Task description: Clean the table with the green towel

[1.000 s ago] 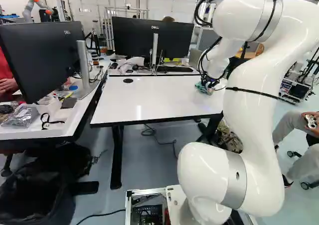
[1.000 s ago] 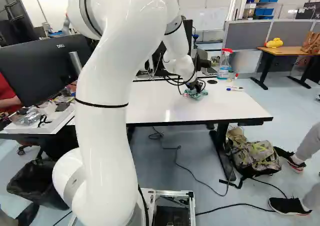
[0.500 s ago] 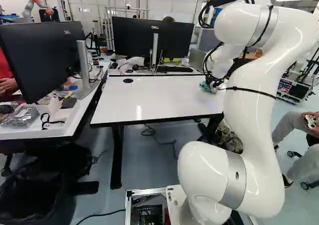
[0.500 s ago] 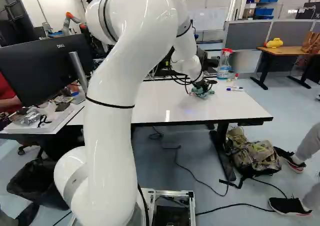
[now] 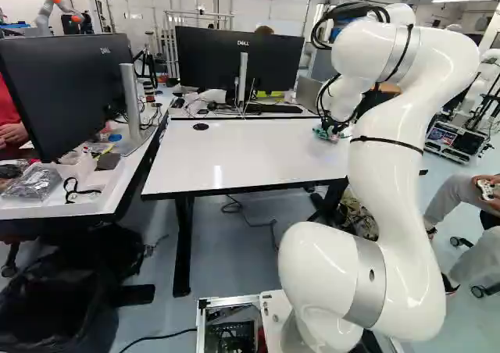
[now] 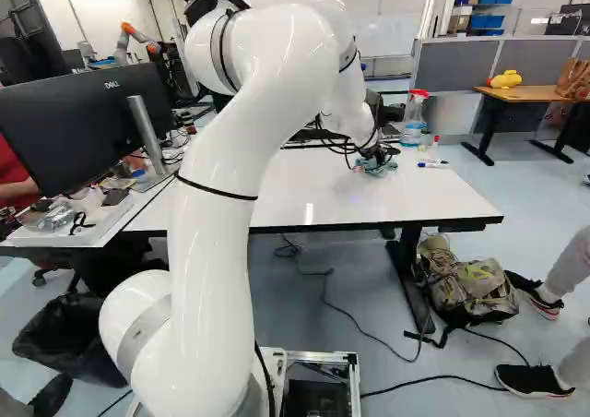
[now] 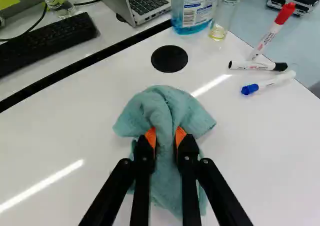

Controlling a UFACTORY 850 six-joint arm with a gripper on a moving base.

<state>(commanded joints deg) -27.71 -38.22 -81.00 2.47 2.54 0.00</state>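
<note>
White table (image 5: pixel 234 154), the wiping ground. Clock on it: twelve at the edge farthest from the arm's base. White arm (image 5: pixel 391 189) reaches out to about two o'clock. Towel (image 7: pixel 162 103) there, bunched, its folds spread on the tabletop. Gripper (image 7: pixel 165 137) nearly closed, a pinched ridge of cloth held between its orange pads.

Step, I judge: wiping under way. Next calls for light downward pressure and a sweep toward nine o'clock, away from the markers.

Spray bottle (image 6: pixel 414 117): its red top shows in the right base view, not in the wrist view. Only the wrist view shows the pinch clearly, plus the red-capped marker (image 7: pixel 272 32) at two o'clock from the gripper.
</note>
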